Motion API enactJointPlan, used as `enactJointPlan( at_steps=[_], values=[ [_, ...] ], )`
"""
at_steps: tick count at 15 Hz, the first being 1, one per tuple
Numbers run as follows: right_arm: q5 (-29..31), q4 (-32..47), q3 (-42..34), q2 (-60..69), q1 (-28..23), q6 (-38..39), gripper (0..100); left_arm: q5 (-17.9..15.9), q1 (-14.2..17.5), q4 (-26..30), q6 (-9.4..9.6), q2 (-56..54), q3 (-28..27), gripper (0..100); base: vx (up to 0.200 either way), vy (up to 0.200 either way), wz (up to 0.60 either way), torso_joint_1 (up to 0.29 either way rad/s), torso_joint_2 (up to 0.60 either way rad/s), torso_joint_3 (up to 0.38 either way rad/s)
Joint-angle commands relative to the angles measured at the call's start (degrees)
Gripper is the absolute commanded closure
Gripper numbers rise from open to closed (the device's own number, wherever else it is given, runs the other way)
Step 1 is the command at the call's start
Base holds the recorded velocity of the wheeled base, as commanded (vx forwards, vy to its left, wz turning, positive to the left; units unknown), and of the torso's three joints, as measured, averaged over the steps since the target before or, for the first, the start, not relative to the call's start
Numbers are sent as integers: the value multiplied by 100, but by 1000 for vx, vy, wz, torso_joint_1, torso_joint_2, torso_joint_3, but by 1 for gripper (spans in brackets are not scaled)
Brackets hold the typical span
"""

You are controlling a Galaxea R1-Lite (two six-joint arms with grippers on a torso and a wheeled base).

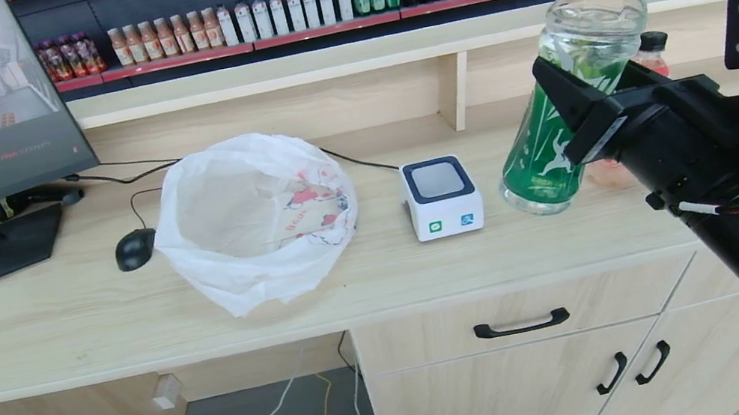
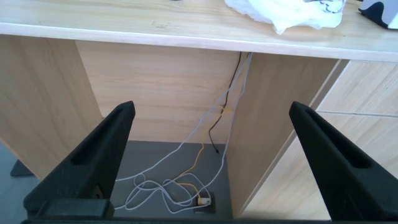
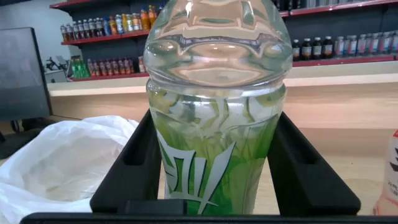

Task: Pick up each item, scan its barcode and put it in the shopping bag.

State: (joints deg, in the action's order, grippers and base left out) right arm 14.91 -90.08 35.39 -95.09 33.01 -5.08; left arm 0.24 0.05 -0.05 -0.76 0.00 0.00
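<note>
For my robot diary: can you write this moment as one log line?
right claw: shut on green bottle, tilted | scanner: left of bottle | shopping bag: open on counter | left claw: open, empty

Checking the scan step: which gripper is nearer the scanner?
Right. The right gripper, holding the bottle, is over the counter to the scanner's right; the left gripper hangs low, in front of the countertop.

bottle (image 1: 590, 16): clear glossy plastic | shopping bag (image 1: 230, 278): thin crinkled plastic | counter (image 1: 55, 324): matt wood
</note>
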Motion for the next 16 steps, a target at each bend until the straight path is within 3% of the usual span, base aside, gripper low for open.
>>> enactJointPlan(
  at_steps=[1, 3, 7, 11, 16],
  values=[
    [3, 8, -41, 8, -5, -1, 100, 2, 4, -4, -4, 0, 0, 0, 0, 200, 0, -2, 2, 2],
    [3, 8, -67, -1, 3, -10, 100, 2, 4, -4, -4, 0, 0, 0, 0, 200, 0, 2, 7, 5],
    [-6, 8, -146, 8, 47, 7, 100, 2, 4, 5, 14, 0, 0, 0, 0, 0, 0, 0, 0, 0],
    [74, 8, -23, -274, -243, 456, 100, 2, 4, 5, 14, 0, 0, 0, 0, 0, 0, 0, 0, 0],
    [74, 8, 662, -818, -225, 1510, 100, 2, 4, 5, 14, 0, 0, 0, 0, 0, 0, 0, 0, 0]
  ],
)
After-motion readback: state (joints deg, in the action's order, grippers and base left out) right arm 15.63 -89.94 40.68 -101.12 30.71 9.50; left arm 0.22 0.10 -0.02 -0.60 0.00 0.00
